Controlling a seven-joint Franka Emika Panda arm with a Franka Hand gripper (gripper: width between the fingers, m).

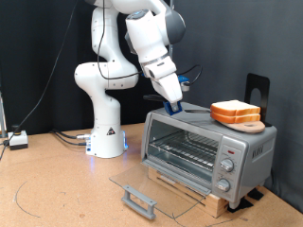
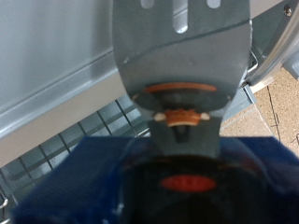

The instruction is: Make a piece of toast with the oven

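Note:
The silver oven (image 1: 248, 149) stands on a wooden base at the exterior view's right. Its glass door (image 1: 156, 180) hangs open and lies flat, grey bar handle (image 1: 138, 200) in front, and the wire rack (image 1: 185, 147) inside is bare. Two pieces of toast (image 1: 235, 111) lie stacked on a round wooden board (image 1: 248, 124) on the oven's top, at its right end. My gripper (image 1: 174, 106) is down at the left end of the oven top, closed on a grey slotted spatula. In the wrist view my blue fingertips (image 2: 65, 182) and the grey slotted spatula (image 2: 182, 47) fill the picture, with rack wires (image 2: 56, 149) behind.
The arm's white base (image 1: 106, 132) stands at the exterior view's left, with cables (image 1: 66, 138) on the table beside it. A black upright stand (image 1: 258, 90) is behind the oven. A small box (image 1: 17, 139) sits at the far left.

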